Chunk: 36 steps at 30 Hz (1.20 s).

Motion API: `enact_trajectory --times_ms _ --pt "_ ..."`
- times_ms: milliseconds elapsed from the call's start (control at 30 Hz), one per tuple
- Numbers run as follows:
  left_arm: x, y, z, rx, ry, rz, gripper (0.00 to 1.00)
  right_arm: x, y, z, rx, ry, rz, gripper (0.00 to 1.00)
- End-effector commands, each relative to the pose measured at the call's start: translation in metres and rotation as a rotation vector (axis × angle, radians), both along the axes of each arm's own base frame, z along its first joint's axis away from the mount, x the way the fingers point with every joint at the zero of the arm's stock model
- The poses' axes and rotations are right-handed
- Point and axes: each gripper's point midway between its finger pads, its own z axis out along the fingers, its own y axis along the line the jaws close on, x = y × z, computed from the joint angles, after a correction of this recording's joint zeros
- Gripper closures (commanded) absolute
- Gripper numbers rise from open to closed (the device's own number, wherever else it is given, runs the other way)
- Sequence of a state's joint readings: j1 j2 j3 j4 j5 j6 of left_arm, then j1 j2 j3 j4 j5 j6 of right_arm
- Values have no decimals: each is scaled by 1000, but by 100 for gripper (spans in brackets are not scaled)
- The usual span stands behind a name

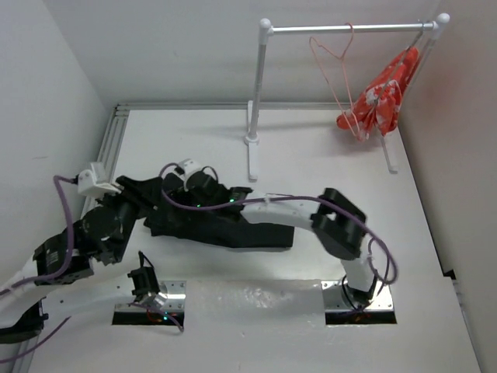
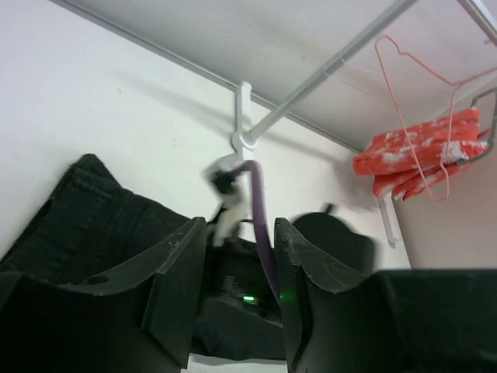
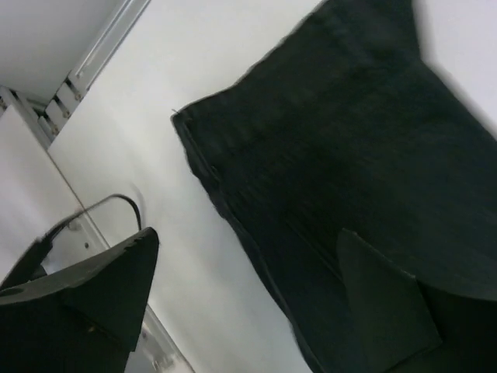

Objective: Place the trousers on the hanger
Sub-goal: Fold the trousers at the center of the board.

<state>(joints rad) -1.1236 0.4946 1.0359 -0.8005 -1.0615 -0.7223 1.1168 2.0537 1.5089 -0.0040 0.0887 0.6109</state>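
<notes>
- Jaws of the right gripper [image 3: 248,295] stand wide over the trousers [image 1: 225,221], gripping nothing
- Left gripper [image 2: 237,287] half-parted, apparently empty
- Hanger [image 1: 335,78] hangs on the rail [image 1: 349,29], awaiting the trousers on the table [image 1: 311,148]

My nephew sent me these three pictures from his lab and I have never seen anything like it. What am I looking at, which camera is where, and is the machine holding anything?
These are two robot arms bolted at the near edge of a white table. The wide picture comes from a fixed camera above and behind them; the other two come from small cameras on each wrist, so the dark shapes at their bottom edges are the arm's own fingers.

The black trousers lie flat on the table. At the back stands a white rail with a thin pink hanger and an orange-red bundle hanging from it.

The right gripper is wide open just above the trousers, holding nothing. The left gripper is partly open high above the table; nothing shows between its fingers.
</notes>
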Motion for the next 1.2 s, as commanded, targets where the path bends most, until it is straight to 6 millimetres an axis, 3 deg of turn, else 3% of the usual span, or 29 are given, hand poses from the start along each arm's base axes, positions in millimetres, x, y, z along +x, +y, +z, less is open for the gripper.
enact_trajectory --times_ms 0,33,67,100,133,167,200,233,267,300,333,367,400,467,533,567,733,833,933,967,1000,1067,1100,1133,1167 --pt "13 -28 -3 39 2 -14 62 31 -46 112 217 -163 -126 11" --pt "18 -42 -17 77 26 -28 62 25 -69 81 165 -128 -149 18" --pt "22 -57 -17 54 17 -62 61 27 -84 79 169 -130 -180 42" --pt "25 -67 -24 65 26 -75 61 34 -109 92 194 -145 -234 53" --pt "31 -82 -39 97 62 -87 61 30 -139 55 143 -93 -294 64" --pt "34 -95 -45 83 83 -119 62 36 -161 46 143 -71 -345 81" --pt "37 -105 -53 81 104 -138 62 26 -190 24 123 -36 -374 86" --pt "42 -116 -80 114 149 -156 63 22 -204 16 137 1 -408 90" --pt "49 -134 -82 49 145 -218 63 22 -221 7 127 19 -444 93" --pt "55 -144 -100 52 179 -245 63 8 -243 -20 71 50 -465 96" --pt "60 -145 -125 48 227 -248 64 2 -253 -19 87 51 -484 96" --pt "71 -150 -141 22 269 -260 65 -9 -271 -41 46 72 -503 96" --pt "73 -147 -164 30 309 -253 65 -14 -277 -46 44 83 -519 96" --pt "83 -145 -179 -9 318 -224 66 -18 -295 -55 21 73 -570 97" --pt "91 -139 -216 7 391 -186 66 -25 -324 -80 -49 74 -653 100" --pt "93 -137 -218 -7 396 -188 66 -23 -327 -81 -50 73 -667 100" --pt "94 -120 -274 -27 495 -138 66 -34 -349 -106 -131 97 -710 100" --pt "94 -103 -287 -14 519 -82 66 -39 -348 -106 -114 107 -691 100" --pt "93 -104 -283 -19 510 -112 66 -37 -348 -88 -122 86 -672 99" --pt "91 -109 -280 -19 508 -142 66 -34 -345 -77 -105 67 -660 94" --pt "95 -113 -267 -12 479 -166 67 -23 -335 -43 -40 2 -638 90" --pt "94 -120 -254 -6 452 -213 71 -16 -336 -11 -43 -64 -625 80" --pt "92 -127 -239 -11 411 -249 75 -4 -340 26 -50 -153 -638 70" --pt "91 -131 -231 -16 389 -270 77 3 -344 46 -57 -196 -658 67" --pt "90 -137 -216 -27 353 -301 81 14 -344 85 -43 -271 -662 65"
